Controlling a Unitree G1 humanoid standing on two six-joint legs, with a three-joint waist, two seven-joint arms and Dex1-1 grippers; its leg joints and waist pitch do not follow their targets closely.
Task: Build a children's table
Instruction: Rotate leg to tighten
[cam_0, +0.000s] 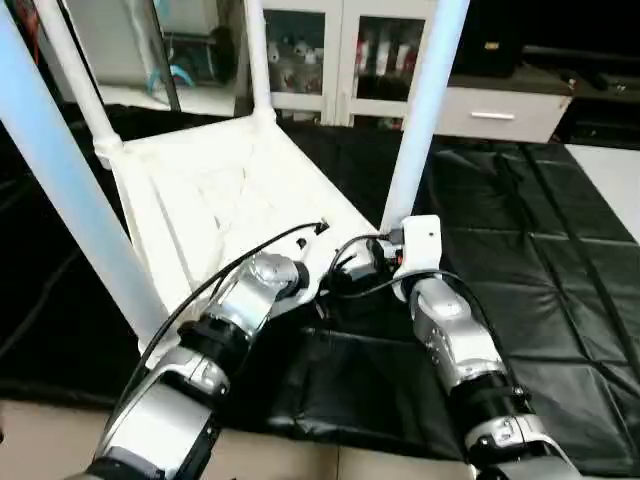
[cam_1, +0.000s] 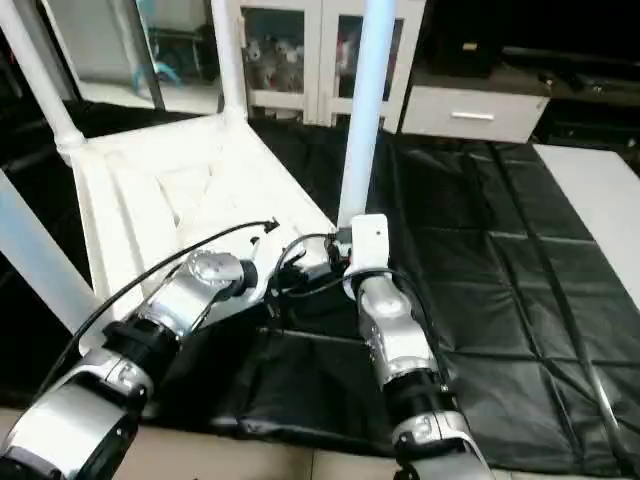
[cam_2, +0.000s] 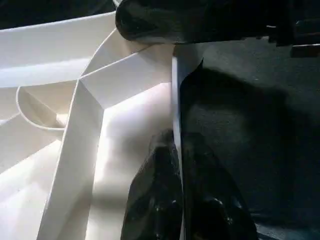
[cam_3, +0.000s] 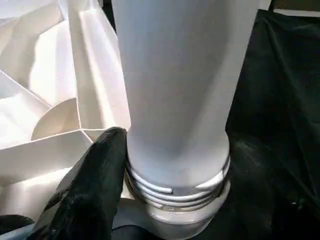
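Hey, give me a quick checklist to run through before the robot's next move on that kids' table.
1. Tabletop lying underside up on the black cover: ok.
2. Left end effector shut on the tabletop's rim: ok.
3. Right end effector at the near-right leg's base: ok.
4. That leg fully seated: not ok, threaded rings show at its base.
5. Other three legs standing in their corners: ok.

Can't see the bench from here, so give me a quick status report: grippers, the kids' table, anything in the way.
Left gripper shut on tabletop rim. Right gripper around near right leg at its socket. Four legs standing in corners. Nothing in the way.
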